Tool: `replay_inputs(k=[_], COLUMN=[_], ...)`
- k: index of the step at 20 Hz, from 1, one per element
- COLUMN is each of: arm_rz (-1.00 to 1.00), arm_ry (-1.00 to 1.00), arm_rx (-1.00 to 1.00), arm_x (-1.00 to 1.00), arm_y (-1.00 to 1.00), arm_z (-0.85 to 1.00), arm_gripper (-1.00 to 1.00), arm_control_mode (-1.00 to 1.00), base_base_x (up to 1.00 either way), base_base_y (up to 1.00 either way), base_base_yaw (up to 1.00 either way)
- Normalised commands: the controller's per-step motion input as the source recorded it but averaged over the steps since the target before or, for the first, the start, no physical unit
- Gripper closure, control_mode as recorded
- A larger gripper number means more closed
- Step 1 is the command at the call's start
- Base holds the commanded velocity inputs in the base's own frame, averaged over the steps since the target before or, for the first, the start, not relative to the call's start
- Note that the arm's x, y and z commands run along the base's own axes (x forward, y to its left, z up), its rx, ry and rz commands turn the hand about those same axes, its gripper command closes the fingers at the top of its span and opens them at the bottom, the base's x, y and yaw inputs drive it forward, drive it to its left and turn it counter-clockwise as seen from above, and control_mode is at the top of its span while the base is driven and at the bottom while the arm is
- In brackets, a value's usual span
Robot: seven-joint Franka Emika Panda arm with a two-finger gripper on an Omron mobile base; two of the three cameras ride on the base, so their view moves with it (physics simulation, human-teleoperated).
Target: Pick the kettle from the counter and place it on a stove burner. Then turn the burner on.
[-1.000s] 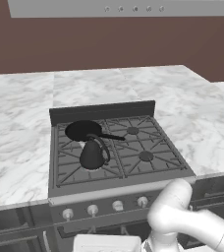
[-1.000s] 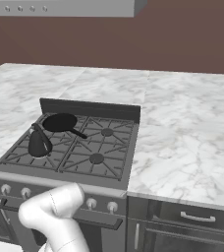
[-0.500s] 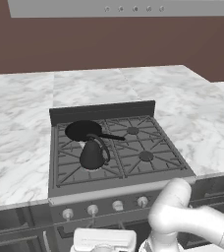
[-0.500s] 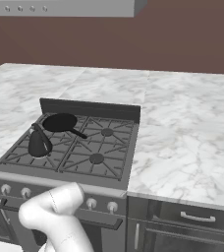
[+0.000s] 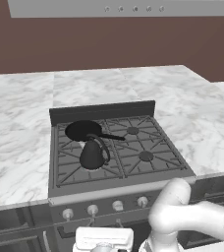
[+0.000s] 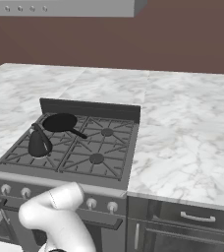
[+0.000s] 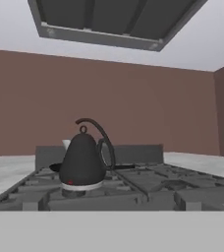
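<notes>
We see the kettle (image 5: pixel 93 153) upright on the front-left burner (image 5: pixel 79 167), just in front of the frying pan (image 5: pixel 84 130). Claw state: open.

Reddish-brown wall (image 5: pixel 84 44), grey range hood (image 7: pixel 114 19) overhead.

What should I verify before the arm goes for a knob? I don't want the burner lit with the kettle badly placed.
1. Kettle off the counter and on the stove: ok.
2. Kettle upright: ok, it stands straight in the hand view.
3. Kettle centred over the front-left stove burner: ok, as far as the grate shows.
4. Frying pan apart from the kettle: cannot tell; they look very close.
5. Knobs unobstructed: ok.
6. Hand state: open; the fingers stand apart.
</notes>
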Motion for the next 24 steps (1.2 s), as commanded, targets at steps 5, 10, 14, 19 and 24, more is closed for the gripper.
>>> replay_inputs(k=[5,10,14,19,24], arm_rz=[0.02,0.00,0.00,0.00,0.00], arm_ry=[0.00,0.01,0.04,0.05,0.02], arm_rx=[0.00,0.00,0.00,0.00,-0.03], arm_x=[0.18,0.21,0.24,0.19,0.17], arm_y=[0.28,0.40,0.45,0.43,0.41], arm_z=[-0.43,-0.19,-0.11,-0.18,-0.51], arm_gripper=[-1.00,-1.00,-1.00,-1.00,-1.00], arm_control_mode=[-1.00,-1.00,-1.00,-1.00,-1.00], base_base_x=[0.00,0.00,0.00,0.00,0.00], base_base_y=[0.00,0.00,0.00,0.00,0.00], base_base_yaw=[0.00,0.00,0.00,0.00,0.00])
